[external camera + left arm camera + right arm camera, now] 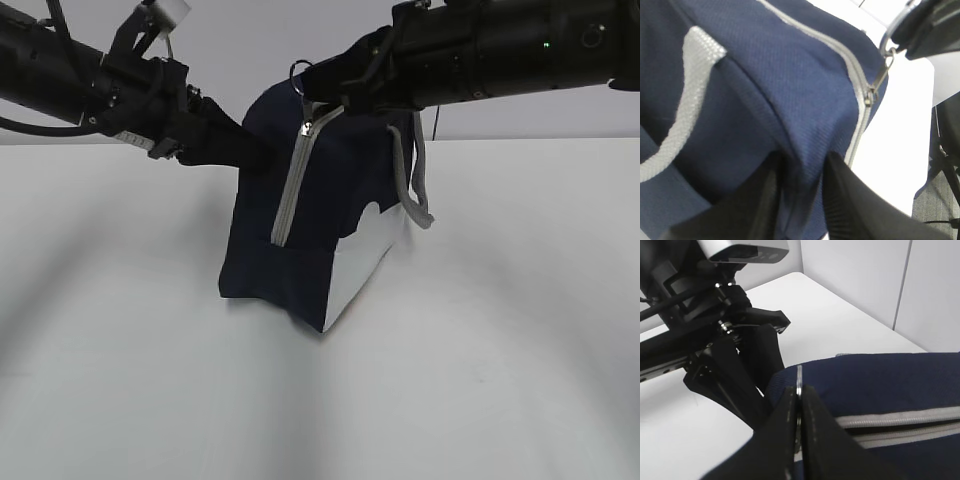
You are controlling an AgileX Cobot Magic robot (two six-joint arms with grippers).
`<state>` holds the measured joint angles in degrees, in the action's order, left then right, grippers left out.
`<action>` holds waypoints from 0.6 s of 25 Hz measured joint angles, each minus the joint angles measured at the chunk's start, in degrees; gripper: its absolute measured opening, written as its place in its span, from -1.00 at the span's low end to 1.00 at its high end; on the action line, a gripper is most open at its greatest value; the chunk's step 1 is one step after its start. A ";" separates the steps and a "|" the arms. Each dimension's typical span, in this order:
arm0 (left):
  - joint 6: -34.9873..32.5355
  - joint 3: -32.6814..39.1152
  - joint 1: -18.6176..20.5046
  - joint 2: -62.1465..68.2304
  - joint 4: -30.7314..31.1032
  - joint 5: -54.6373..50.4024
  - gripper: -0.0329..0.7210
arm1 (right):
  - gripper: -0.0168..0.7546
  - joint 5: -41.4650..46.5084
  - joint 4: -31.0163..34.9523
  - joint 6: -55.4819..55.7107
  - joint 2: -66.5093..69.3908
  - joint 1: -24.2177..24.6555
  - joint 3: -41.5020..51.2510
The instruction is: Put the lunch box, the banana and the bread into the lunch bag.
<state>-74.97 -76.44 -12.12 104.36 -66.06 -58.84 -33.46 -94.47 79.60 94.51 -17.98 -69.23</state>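
No text, label, brand, number or sign could be read anywhere. A small pale label on the left arm showed only dark marks, too blurred to make out.

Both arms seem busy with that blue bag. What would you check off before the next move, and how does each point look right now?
1. Right gripper shut on the ring pull: ok.
2. Left gripper pinching a fold of the lunch bag: ok.
3. Bag upright on the table: ok.
4. Zipper closed along its whole length: cannot tell; a stretch near the pull looks parted.
5. Lunch box, banana and bread inside: cannot tell.
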 joint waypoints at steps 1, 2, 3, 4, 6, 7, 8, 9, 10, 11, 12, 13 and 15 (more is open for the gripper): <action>0.00 0.00 0.00 0.00 0.00 0.00 -0.37 | -1.00 0.00 0.00 0.00 0.00 0.00 0.00; 0.00 0.00 0.00 0.00 0.00 0.00 -0.44 | -1.00 0.00 0.00 0.00 0.00 0.00 0.00; 0.00 0.00 0.00 0.00 0.00 0.00 -0.52 | -1.00 0.00 0.00 0.00 0.00 0.00 0.00; 0.06 0.00 0.00 0.00 0.00 0.00 -0.60 | -1.00 0.00 0.00 0.00 0.00 0.00 0.00; 0.18 0.00 0.00 0.00 0.06 -0.05 -0.83 | -1.00 0.00 0.37 0.22 0.00 0.00 0.00; 0.32 0.00 0.00 0.00 0.06 -0.05 -0.88 | -1.00 0.00 0.75 0.35 0.00 0.00 0.00; 0.58 0.00 0.05 0.00 0.01 -0.10 -0.90 | -1.00 0.14 1.05 0.49 0.00 0.00 0.00; 1.00 0.00 0.05 0.00 0.00 -0.10 -0.90 | -1.00 0.39 1.55 0.61 0.00 0.00 0.00; 1.40 0.00 0.05 0.00 0.00 -0.10 -0.90 | -1.00 0.75 1.94 0.61 0.00 0.00 0.00; 1.67 0.00 0.05 0.00 -0.04 -0.10 -0.90 | -1.00 1.41 2.07 0.71 0.00 0.00 -0.12; 2.03 0.00 0.05 0.00 -0.04 -0.24 -0.90 | -1.00 1.83 2.20 0.72 0.00 0.00 -0.26; 2.19 0.00 0.05 0.00 -0.10 -0.24 -0.90 | -1.00 1.94 2.20 0.72 0.00 0.00 -0.55; 2.37 0.00 0.05 0.00 -0.28 -0.28 -0.91 | -1.00 2.04 2.31 0.83 0.00 0.00 -1.54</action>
<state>-72.60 -76.44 -12.07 104.36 -66.34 -59.12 -31.42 -92.16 80.42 94.51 -17.98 -70.77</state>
